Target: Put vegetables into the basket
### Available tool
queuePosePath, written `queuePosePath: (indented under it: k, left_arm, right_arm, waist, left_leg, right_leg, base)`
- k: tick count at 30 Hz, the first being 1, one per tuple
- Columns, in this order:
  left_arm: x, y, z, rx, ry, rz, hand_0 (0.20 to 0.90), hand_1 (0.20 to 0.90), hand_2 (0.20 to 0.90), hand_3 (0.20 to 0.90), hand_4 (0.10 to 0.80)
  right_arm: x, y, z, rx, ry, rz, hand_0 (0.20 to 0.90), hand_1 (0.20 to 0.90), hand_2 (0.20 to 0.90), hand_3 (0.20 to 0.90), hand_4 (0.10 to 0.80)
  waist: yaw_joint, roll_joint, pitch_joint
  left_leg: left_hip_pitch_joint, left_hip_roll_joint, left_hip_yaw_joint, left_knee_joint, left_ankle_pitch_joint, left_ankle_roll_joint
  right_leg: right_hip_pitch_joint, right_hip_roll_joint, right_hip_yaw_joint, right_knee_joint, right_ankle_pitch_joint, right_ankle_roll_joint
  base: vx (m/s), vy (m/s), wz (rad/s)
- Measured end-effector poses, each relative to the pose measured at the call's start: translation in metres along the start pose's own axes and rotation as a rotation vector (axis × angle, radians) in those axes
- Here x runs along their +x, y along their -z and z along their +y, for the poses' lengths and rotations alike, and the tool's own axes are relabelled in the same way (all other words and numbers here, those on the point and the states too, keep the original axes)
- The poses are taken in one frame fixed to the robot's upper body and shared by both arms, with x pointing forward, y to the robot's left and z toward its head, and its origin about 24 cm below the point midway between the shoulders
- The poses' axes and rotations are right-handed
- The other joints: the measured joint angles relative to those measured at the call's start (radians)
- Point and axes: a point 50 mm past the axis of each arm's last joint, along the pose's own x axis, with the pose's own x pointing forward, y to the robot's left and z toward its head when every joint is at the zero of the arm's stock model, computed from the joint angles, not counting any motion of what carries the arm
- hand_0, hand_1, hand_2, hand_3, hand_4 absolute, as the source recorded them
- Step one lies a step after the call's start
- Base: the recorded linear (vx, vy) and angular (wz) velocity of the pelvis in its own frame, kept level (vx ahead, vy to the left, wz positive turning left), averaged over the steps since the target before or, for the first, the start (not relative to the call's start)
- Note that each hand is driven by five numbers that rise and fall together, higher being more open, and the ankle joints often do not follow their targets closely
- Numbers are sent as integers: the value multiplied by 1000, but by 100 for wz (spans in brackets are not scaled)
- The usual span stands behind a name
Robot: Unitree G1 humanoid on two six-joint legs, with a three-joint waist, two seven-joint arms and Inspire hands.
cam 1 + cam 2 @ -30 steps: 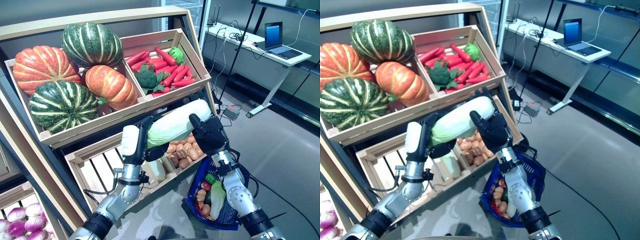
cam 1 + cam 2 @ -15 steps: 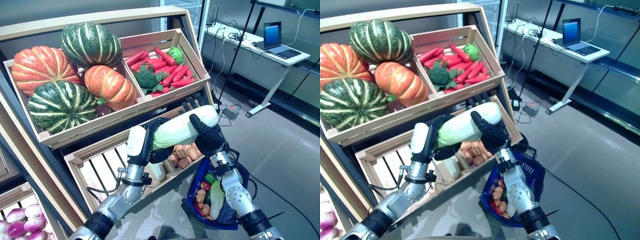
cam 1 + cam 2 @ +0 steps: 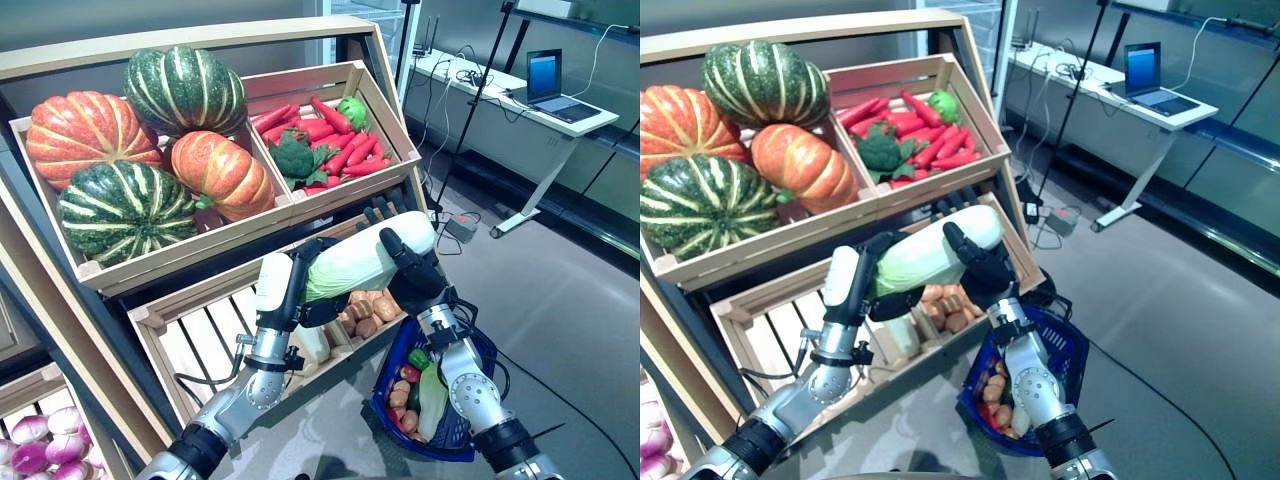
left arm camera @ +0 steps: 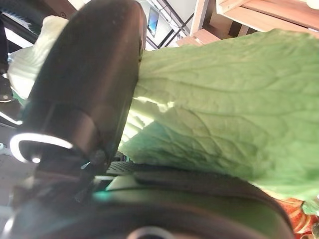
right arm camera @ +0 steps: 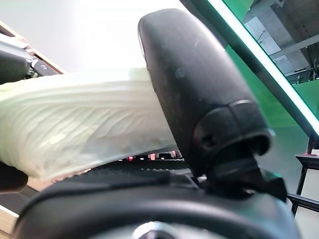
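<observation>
Filling the left and centre of the frame: a slanted wooden display stand [image 3: 395, 85] with crates. Upper left crate packed with large ribbed orange and green-striped pumpkins [image 3: 130, 140]; upper centre crate heaped with red peppers and green broccoli [image 3: 325, 135]. Tilted that way, presumably, to keep produce facing outward and easy to reach.

At centre, held aloft in front of the lower slatted crate [image 3: 195, 335]: a long pale-green and white napa cabbage [image 3: 360, 262], lying roughly level and slightly raised toward the right. Leafy end clasped by the left hand [image 3: 300, 285], fingers and thumb curled round it; white stem end touched by the open right hand [image 3: 978, 268], thumb over the top. Both hands at the cabbage likely because it is being passed from the left hand to the right.

Lower right of centre, below the cabbage's white end: a dark blue plastic basket [image 3: 472, 345] on the floor, already holding a few vegetables [image 3: 420, 390]. Just beside it, in the lower crate's right section, small brown potatoes [image 3: 365, 310].

Grey smooth floor [image 3: 570, 320] at right. Upper right: a white desk surface [image 3: 520, 90] carrying an open laptop [image 3: 555, 80]. Lower left corner: purple-white onions [image 3: 40, 445].
</observation>
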Motion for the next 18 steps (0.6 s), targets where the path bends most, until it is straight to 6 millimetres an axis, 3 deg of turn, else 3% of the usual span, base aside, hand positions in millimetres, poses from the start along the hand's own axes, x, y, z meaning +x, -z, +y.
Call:
queuePosePath:
  k: [5,6,7,8,18]
  left_arm:
    - [0,0,0,0,0,0,300,300,300,300,400]
    - [0,0,0,0,0,0,300,300,300,300,400]
    - [0,0,0,0,0,0,300,300,300,300,400]
    - [0,0,0,-1,-1,1,300,300,300,300,400]
    - [-2,-4,-6,-35,9,7,300,300,300,300,400]
  right_arm:
    - [0,0,0,0,0,3,900,900,900,900,800]
    - [0,0,0,-1,0,3,686,686,686,686,657]
    - [0,0,0,-5,-1,3,378,378,378,378,452]
    - [0,0,0,-10,-1,3,300,300,300,300,400]
    - [1,-7,1,-158,-1,-40,300,300,300,300,400]
  waist:
    - [0,-1,-1]
    - [1,-1,-1]
    - [1,-1,-1]
    - [1,-1,-1]
    - [0,-1,-1]
  left_leg:
    - [0,0,0,0,0,0]
    - [0,0,-1,0,0,0]
    - [0,0,-1,0,0,0]
    - [0,0,-1,0,0,0]
    - [0,0,0,0,0,0]
  right_leg:
    - [0,0,0,0,0,0]
    - [0,0,-1,0,0,0]
    - [0,0,-1,0,0,0]
    - [0,0,-1,0,0,0]
    - [-1,0,0,0,0,0]
  base:
    - [0,0,0]
    - [0,0,0]
    - [0,0,0]
    - [0,0,0]
    - [0,0,0]
